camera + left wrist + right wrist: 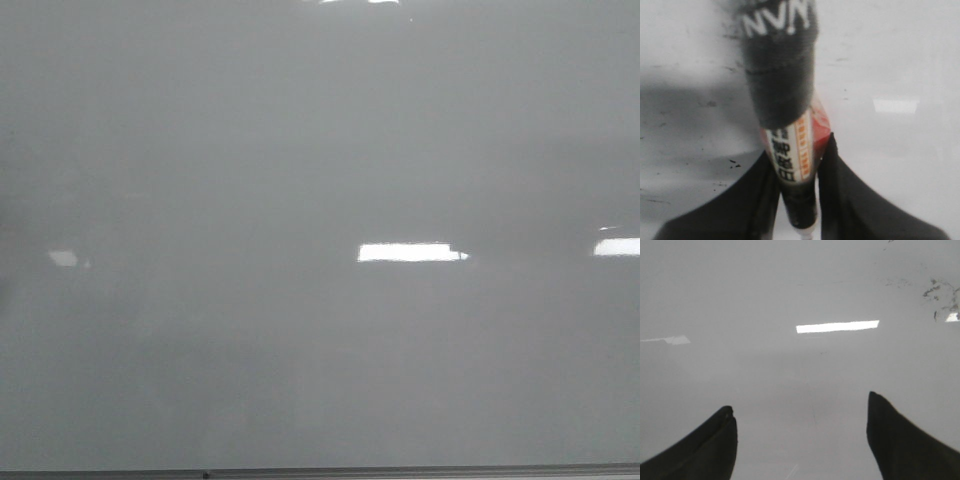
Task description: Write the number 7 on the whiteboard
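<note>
The whiteboard (300,150) fills the front view, glossy pale grey, with bright light reflections and a thin grey bottom edge. No number 7 shows on it in any view. Neither arm shows in the front view. In the left wrist view my left gripper (799,150) is shut on a marker (790,125) with a black cap and a white, red and orange label, held over the board (890,60). In the right wrist view my right gripper (800,407) is open and empty above the board (805,285).
Small dark specks and smudges lie on the board in the left wrist view (732,162). A patch of dark smears (937,295) shows at the far right of the right wrist view.
</note>
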{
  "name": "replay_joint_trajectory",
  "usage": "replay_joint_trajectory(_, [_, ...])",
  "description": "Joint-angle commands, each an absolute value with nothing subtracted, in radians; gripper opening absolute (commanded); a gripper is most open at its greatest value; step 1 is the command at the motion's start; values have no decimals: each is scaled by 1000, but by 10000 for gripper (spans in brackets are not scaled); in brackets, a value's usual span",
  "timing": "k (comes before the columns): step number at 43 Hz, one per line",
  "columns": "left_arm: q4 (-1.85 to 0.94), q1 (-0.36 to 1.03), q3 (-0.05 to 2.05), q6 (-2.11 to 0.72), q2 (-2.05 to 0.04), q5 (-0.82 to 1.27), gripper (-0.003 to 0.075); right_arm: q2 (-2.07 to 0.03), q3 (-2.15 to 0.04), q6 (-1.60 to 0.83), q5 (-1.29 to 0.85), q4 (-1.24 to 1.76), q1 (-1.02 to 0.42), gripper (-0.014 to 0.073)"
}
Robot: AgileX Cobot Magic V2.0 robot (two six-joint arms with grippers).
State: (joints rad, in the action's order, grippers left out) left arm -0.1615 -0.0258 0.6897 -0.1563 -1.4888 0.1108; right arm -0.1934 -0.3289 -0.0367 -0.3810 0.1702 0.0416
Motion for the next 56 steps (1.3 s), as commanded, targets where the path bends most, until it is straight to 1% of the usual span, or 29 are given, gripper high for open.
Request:
replay_joint_trajectory(1, [-163, -23, 721, -154, -1459, 39, 26, -212, -366, -40, -310, 177, 47, 561])
replay_joint_trajectory(5, [-175, -23, 728, -154, -1439, 113, 8, -212, -366, -40, -310, 177, 47, 561])
replay_joint_trajectory(14, [-188, -19, 858, -166, -1358, 527, 9, -216, -367, -40, -293, 195, 47, 560])
replay_joint_trajectory(17, [-197, 17, 911, -257, -1341, 674, 9, -228, -375, -40, -310, 210, 47, 559])
replay_joint_trajectory(20, [-250, 73, 949, -419, -1321, 755, 8, -259, -395, -41, -350, 229, 46, 559])
replay_joint_trajectory(27, [-528, 261, 958, -818, -1225, 793, 8, -363, -471, -50, -424, 267, 27, 559])
replay_joint_trajectory(30, [-591, 342, 958, -898, -1192, 829, 8, -410, -513, -84, -452, 292, 6, 559])
replay_joint_trajectory(37, [-608, 512, 958, -914, -1169, 939, 8, -520, -625, -278, -570, 415, -82, 559])
replay_joint_trajectory(42, [-606, 608, 958, -915, -1169, 949, 8, -612, -722, -483, -764, 556, -168, 559])
replay_joint_trajectory(47, [-606, 666, 958, -915, -1169, 947, 9, -730, -814, -667, -960, 712, -251, 559])
replay_joint_trajectory(49, [-606, 682, 958, -915, -1169, 947, 8, -771, -842, -717, -998, 766, -280, 559])
replay_joint_trajectory(52, [-606, 696, 958, -915, -1169, 947, 8, -846, -890, -789, -1023, 841, -334, 559])
replay_joint_trajectory(56, [-606, 696, 958, -915, -1169, 947, 8, -948, -947, -845, -1022, 861, -403, 559])
